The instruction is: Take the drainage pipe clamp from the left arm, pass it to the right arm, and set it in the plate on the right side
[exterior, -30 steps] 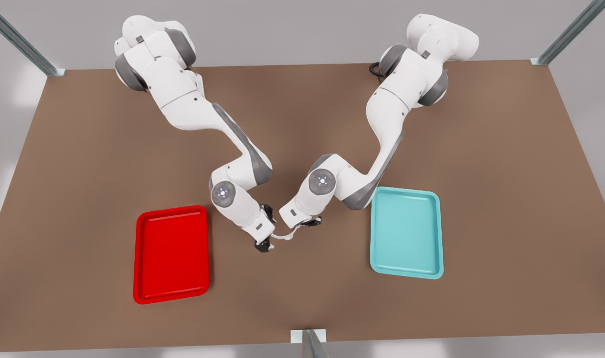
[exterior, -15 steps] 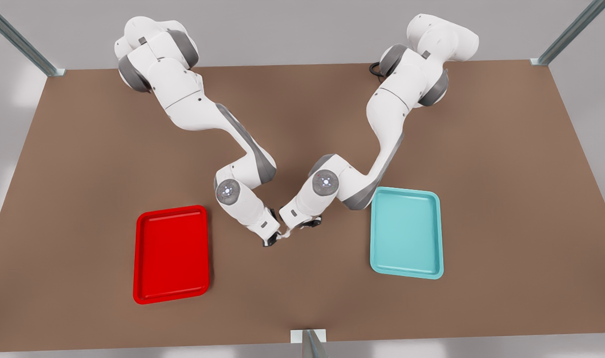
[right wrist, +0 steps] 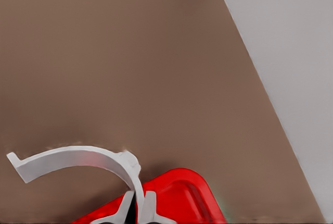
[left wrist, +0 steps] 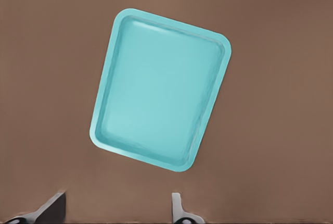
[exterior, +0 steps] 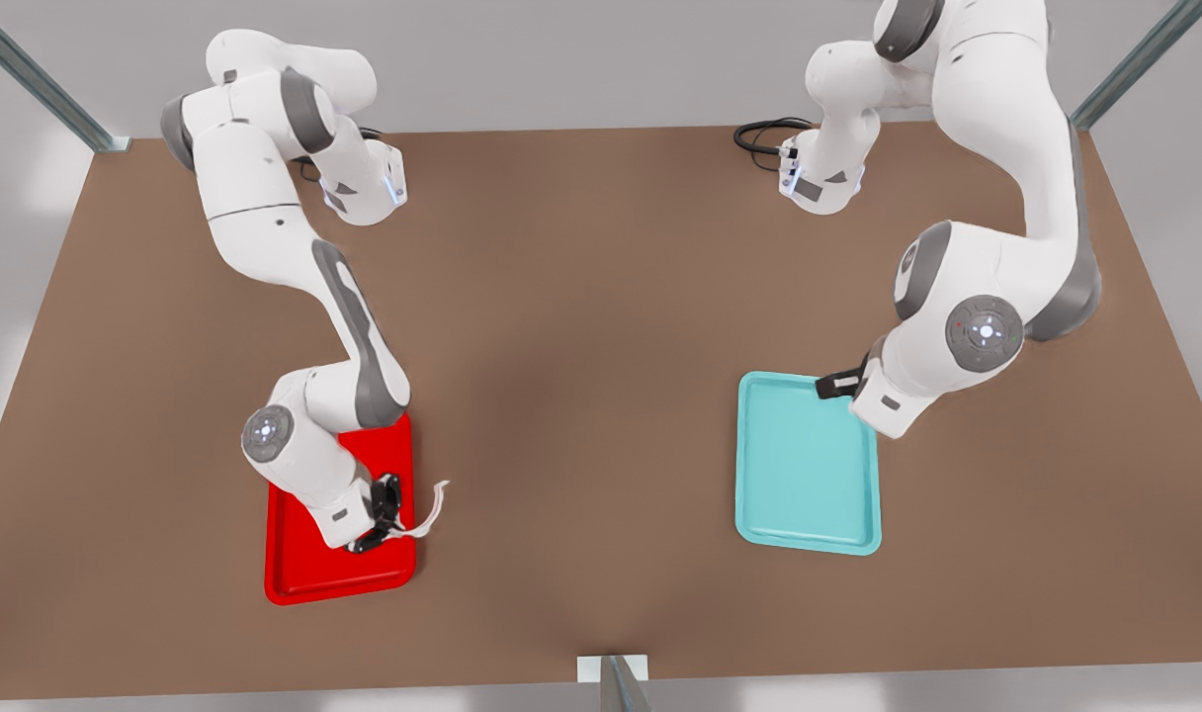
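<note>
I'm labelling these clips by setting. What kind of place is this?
Likely a simulated robot test bench: a bare brown table inside a metal frame, a red plate, a cyan tray, and the right claw holding a clamp.

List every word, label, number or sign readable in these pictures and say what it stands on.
None: no readable text stands on anything here.
The red plate, the cyan tray, the drainage pipe clamp held by the right gripper, the left gripper over the cyan tray and the brown table are all unmarked.
The arms' joint caps carry small lights, not characters.
</note>
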